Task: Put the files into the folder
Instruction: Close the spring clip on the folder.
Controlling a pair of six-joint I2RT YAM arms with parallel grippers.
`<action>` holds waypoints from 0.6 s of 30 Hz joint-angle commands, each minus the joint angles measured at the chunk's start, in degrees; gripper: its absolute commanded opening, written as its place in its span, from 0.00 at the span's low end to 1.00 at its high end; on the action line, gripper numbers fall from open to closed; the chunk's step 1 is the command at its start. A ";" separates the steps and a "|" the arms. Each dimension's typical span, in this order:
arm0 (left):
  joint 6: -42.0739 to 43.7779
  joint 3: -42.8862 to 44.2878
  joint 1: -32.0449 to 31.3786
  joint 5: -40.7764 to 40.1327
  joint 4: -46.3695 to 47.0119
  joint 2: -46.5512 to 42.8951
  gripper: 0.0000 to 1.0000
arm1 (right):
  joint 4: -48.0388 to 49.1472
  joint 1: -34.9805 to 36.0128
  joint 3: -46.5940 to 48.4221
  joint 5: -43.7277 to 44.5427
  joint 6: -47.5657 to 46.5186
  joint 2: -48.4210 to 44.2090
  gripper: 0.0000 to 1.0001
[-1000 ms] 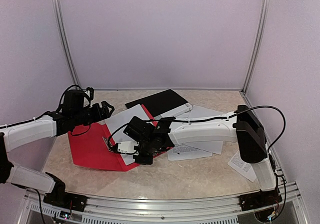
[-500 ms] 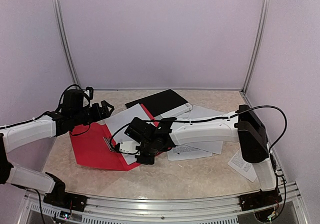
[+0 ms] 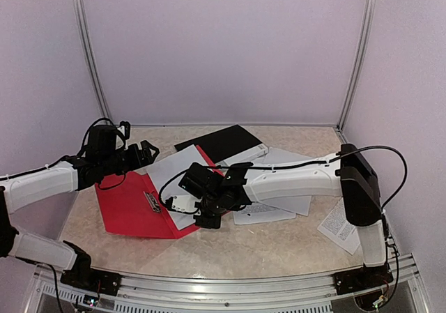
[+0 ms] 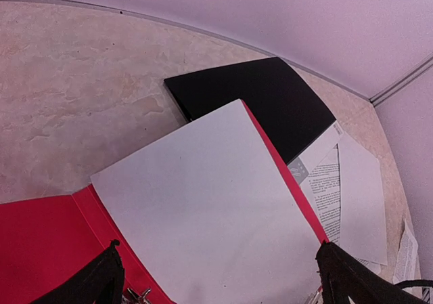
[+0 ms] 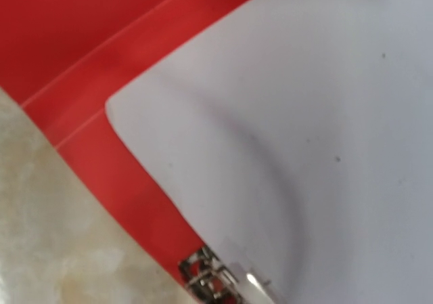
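The open red folder (image 3: 129, 205) lies on the table at the left, with a metal clip (image 3: 151, 200) on its spine. A blank white sheet (image 3: 174, 170) lies across its right half. My left gripper (image 3: 148, 150) hovers over the folder's far edge. In the left wrist view this gripper (image 4: 218, 250) is wide open and empty above the same sheet (image 4: 210, 202). My right gripper (image 3: 201, 212) is low over the sheet's near corner. Its fingers do not show in the right wrist view, only the sheet (image 5: 304, 128), the folder (image 5: 122, 60) and the clip (image 5: 216, 280). More files (image 3: 279, 203) lie under the right arm.
A black board (image 3: 221, 141) lies behind the folder. A printed sheet (image 4: 328, 189) lies right of the folder, and a small printed sheet (image 3: 338, 227) lies near the right arm's base. Walls close the table on three sides.
My right gripper has shifted slightly to the right along the folder's near edge, and more of the white sheet now shows beside it. The left arm has not moved.
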 commanded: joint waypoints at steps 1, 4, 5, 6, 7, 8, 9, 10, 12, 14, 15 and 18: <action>0.42 0.27 0.14 0.26 -0.17 -0.28 0.96 | -0.96 -0.72 -2.26 1.45 1.63 -3.34 0.12; 0.53 0.49 -0.08 0.30 -0.14 -0.11 0.96 | -0.69 -0.97 -3.29 2.01 2.20 -4.00 0.12; 0.56 0.58 -0.12 0.31 -0.15 -0.10 0.96 | -0.56 -1.15 -3.72 2.13 2.31 -4.26 0.12; 0.58 0.62 -0.19 0.34 -0.11 0.03 0.96 | -0.48 -1.28 -4.11 2.25 2.47 -4.52 0.12; 0.60 0.70 -0.28 0.31 -0.12 0.11 0.96 | -0.25 -1.44 -4.55 2.32 2.66 -4.72 0.12; 0.64 0.79 -0.39 0.24 -0.17 0.19 0.96 | 0.00 -1.63 -5.17 2.32 2.81 -4.97 0.13; 0.68 0.88 -0.43 0.23 -0.15 0.31 0.96 | 0.15 -1.79 -5.55 2.40 2.87 -5.12 0.13; 0.68 0.97 -0.58 0.18 -0.16 0.46 0.96 | 0.26 -2.02 -5.97 2.56 3.03 -5.37 0.13; 0.77 1.04 -0.85 0.09 -0.02 0.58 0.96 | 0.67 -2.48 -6.88 2.80 3.21 -5.72 0.13; 0.90 1.15 -1.11 -0.15 -0.07 0.69 0.96 | 1.35 -3.05 -7.74 2.78 3.46 -6.12 0.15; 0.99 1.22 -1.18 -0.24 -0.04 0.82 0.96 | 1.73 -3.23 -8.24 2.62 3.54 -6.38 0.15; 1.44 1.54 -1.64 -0.48 -0.23 1.28 0.96 | 2.48 -3.79 -9.29 2.63 3.73 -6.86 0.19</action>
